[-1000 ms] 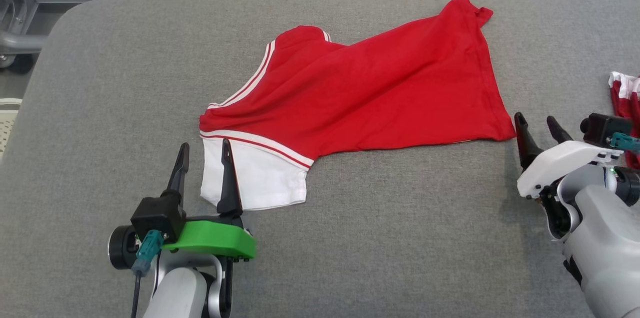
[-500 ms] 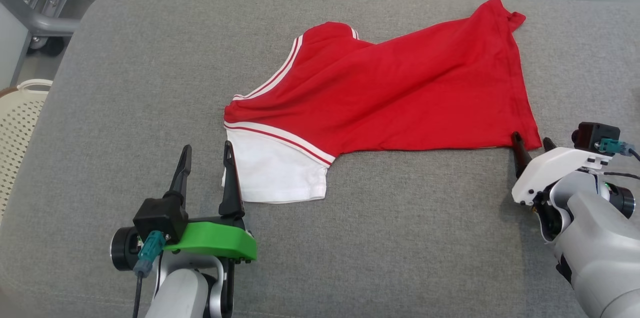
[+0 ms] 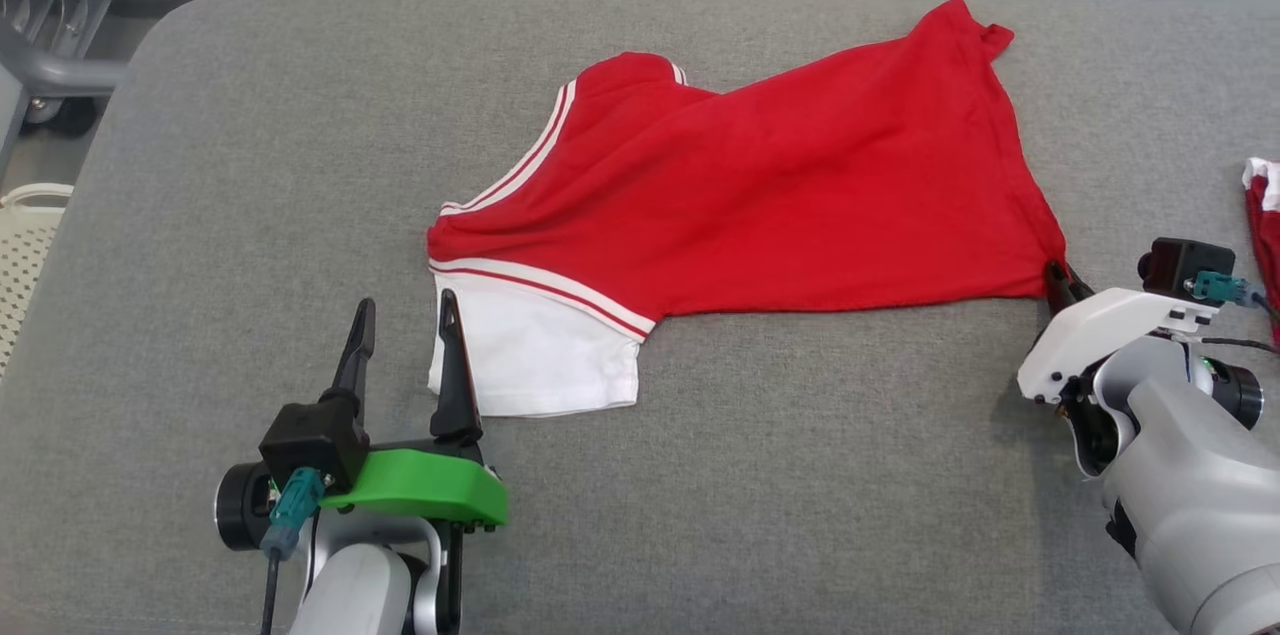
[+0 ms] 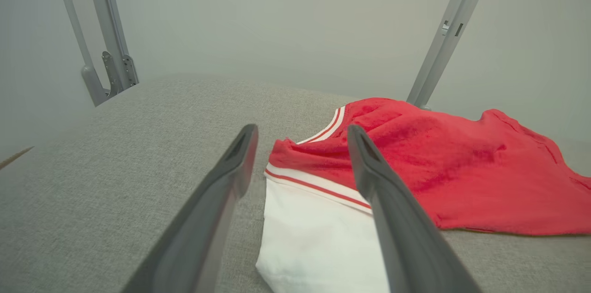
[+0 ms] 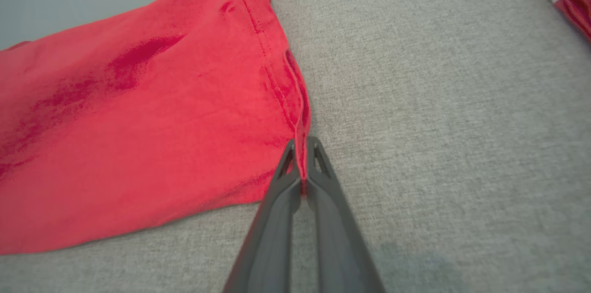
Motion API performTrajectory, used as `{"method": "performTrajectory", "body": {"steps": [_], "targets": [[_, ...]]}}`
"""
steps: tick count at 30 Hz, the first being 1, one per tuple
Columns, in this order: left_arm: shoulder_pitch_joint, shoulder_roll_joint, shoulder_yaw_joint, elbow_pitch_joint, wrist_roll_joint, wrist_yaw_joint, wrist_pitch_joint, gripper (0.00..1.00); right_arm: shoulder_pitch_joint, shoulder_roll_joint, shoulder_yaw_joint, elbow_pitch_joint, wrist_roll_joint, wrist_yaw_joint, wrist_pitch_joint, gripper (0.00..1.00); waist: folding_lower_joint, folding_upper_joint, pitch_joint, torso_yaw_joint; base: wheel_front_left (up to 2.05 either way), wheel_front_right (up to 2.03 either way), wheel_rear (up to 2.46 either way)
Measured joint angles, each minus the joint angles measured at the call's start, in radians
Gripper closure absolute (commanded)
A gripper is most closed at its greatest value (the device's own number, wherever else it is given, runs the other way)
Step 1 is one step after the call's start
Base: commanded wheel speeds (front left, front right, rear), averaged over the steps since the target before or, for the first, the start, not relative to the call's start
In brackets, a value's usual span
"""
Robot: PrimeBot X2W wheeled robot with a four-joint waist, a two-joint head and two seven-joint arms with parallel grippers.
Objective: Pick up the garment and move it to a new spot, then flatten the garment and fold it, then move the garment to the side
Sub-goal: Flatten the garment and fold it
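On the grey padded table (image 3: 250,165): one garment (image 3: 780,195), red, with one white sleeve (image 3: 530,355) trimmed in red-and-white stripes. It lies spread at mid-table. Its long axis runs across the table, from the sleeve end on the robot's left to the hem on the right, with the right end skewed farther away. The white sleeve points back toward the robot. Two grippers noted. Of these, the right gripper (image 3: 1058,277) is pinched closed on the near hem corner, with red fabric caught between its tips. By contrast, the left gripper (image 3: 405,310) has jaws spread wide and holds nothing. It sits low at the sleeve's left edge, which lies between its two fingers (image 4: 231,177); contact with the fabric cannot be told. One other red-and-white cloth (image 3: 1265,215) lies at the table's right edge, well apart. One pale perforated basket (image 3: 25,245) sits beyond the left edge.
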State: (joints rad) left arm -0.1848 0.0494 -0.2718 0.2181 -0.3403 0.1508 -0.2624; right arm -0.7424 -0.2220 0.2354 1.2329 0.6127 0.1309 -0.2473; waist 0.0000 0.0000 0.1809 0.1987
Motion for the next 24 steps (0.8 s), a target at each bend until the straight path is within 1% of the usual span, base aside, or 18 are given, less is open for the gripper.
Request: {"method": "performTrajectory", "body": {"steps": [6,10,15,16,17,18,19,24], "targets": [[0.009,0.000,0.004,-0.004,0.000,0.000,0.000,0.00,0.048,-0.021,-0.006,-0.041,0.021,0.000,-0.007,1.00,0.0000,0.0000,-0.007,-0.039,0.00,0.00,0.00],[0.009,0.000,0.010,-0.008,0.001,0.000,0.000,0.00,0.093,-0.053,-0.019,-0.087,0.048,0.000,-0.010,1.00,0.0000,0.0000,-0.005,-0.069,0.00,0.00,0.00],[0.009,0.000,0.013,-0.005,0.007,-0.001,0.000,0.00,0.124,-0.056,-0.024,-0.134,0.063,0.000,-0.011,1.00,0.0000,0.0000,0.000,-0.092,0.00,0.00,0.00],[0.009,0.000,0.013,-0.003,0.007,-0.001,0.000,0.00,0.128,-0.056,-0.027,-0.143,0.065,0.000,-0.011,0.74,0.0000,0.0000,0.001,-0.096,0.00,0.00,0.00],[0.009,0.000,0.013,-0.002,0.007,-0.001,0.000,0.00,0.132,-0.056,-0.029,-0.150,0.065,0.000,-0.012,0.54,0.0000,0.0001,0.001,-0.099,0.00,0.00,0.00],[0.009,0.000,0.014,0.000,0.007,-0.002,0.000,0.00,0.136,-0.057,-0.032,-0.159,0.065,0.000,-0.013,0.16,0.0000,0.0000,0.001,-0.101,0.00,0.00,0.00],[0.009,0.000,0.015,0.002,0.007,-0.002,0.000,0.00,0.142,-0.058,-0.037,-0.168,0.065,0.000,-0.014,0.00,0.0000,0.0000,-0.001,-0.104,0.00,0.00,0.00],[0.009,0.000,0.027,0.007,0.008,-0.010,0.000,0.00,0.175,-0.077,-0.078,-0.229,0.051,0.000,-0.014,0.00,0.0000,0.0001,-0.012,-0.114,0.00,0.00,0.00]]}}
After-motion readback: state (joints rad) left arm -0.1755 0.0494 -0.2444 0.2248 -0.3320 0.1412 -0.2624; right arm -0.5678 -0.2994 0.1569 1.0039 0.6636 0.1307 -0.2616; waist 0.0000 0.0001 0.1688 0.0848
